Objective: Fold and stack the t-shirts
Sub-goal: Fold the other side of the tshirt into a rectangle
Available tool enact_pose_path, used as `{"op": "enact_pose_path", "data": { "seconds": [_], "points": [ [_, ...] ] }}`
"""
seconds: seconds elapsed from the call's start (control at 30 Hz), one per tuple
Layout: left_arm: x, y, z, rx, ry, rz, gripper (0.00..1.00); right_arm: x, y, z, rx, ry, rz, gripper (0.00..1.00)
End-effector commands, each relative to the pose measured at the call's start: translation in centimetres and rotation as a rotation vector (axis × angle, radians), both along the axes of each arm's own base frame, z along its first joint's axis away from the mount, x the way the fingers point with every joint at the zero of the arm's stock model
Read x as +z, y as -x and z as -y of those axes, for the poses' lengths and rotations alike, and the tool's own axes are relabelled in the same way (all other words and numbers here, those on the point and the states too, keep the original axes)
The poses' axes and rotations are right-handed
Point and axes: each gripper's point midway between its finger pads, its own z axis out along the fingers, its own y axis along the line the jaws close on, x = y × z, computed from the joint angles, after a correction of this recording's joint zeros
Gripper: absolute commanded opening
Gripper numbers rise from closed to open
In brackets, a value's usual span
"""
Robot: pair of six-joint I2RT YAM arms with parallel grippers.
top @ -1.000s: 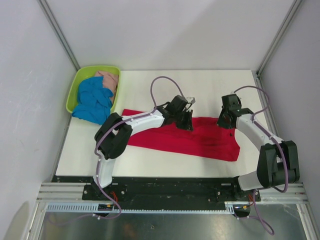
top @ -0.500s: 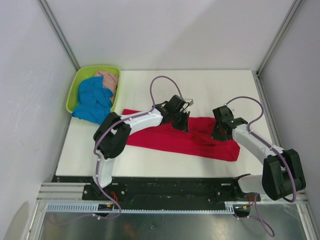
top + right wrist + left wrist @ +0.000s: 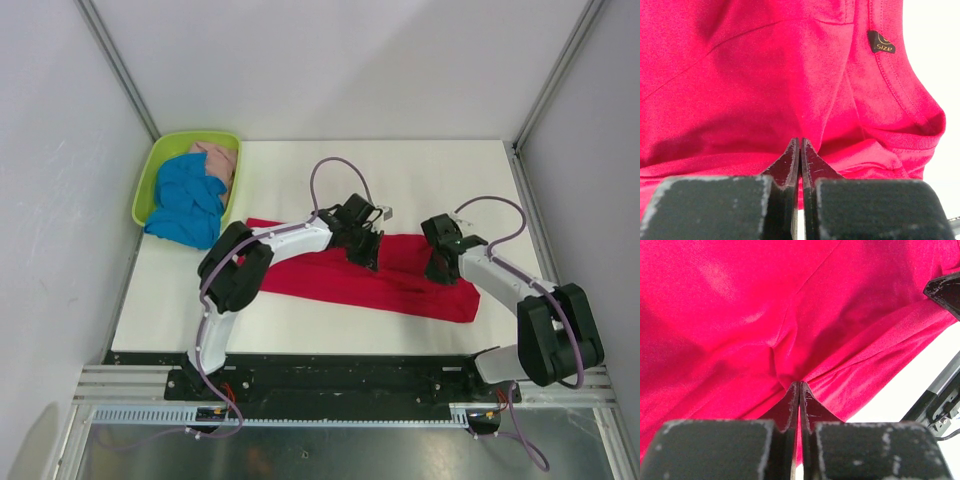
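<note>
Basket (image 3: 190,136): blue t-shirt (image 3: 185,200) covers pink t-shirt (image 3: 215,158).

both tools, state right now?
Left tool: closed, empty, at the red t-shirt.
Right tool: closed, empty, at the same red t-shirt.

Plain bright red t-shirt (image 3: 320,280), darker in the folds; its neck label (image 3: 881,43) black with gold lettering. Also plain: blue t-shirt (image 3: 185,205) and pale pink t-shirt (image 3: 215,157), in a lime-green basket (image 3: 185,136). White desk (image 3: 420,170); black fingers (image 3: 789,407), scuffed pale at the edges.
</note>
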Motion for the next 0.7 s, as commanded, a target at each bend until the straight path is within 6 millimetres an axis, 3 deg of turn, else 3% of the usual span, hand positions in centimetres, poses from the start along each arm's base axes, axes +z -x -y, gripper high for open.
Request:
{"op": "enact_pose_path", "data": {
  "seconds": [0.0,0.3,0.4,0.57,0.67],
  "points": [
    [1.0,-0.7,0.8,-0.038,0.027,0.026,0.04,-0.7,-0.6,1.1,-0.046,0.059,0.009,0.0],
    [1.5,-1.3,1.0,-0.033,0.029,0.047,0.1,-1.4,-0.4,1.9,-0.066,0.096,-0.017,0.0],
    [1.9,-1.4,1.0,-0.03,0.032,0.056,0.19,-1.3,-0.4,1.8,-0.063,0.085,-0.016,0.1],
    [3.9,-2.2,0.1,0.003,0.047,0.093,0.34,1.7,-1.1,1.4,-0.052,0.034,0.062,0.37],
    [5.5,-3.2,-1.0,0.045,0.064,0.113,0.36,3.9,-1.5,1.3,-0.049,0.021,0.101,0.4]
  ]
}}
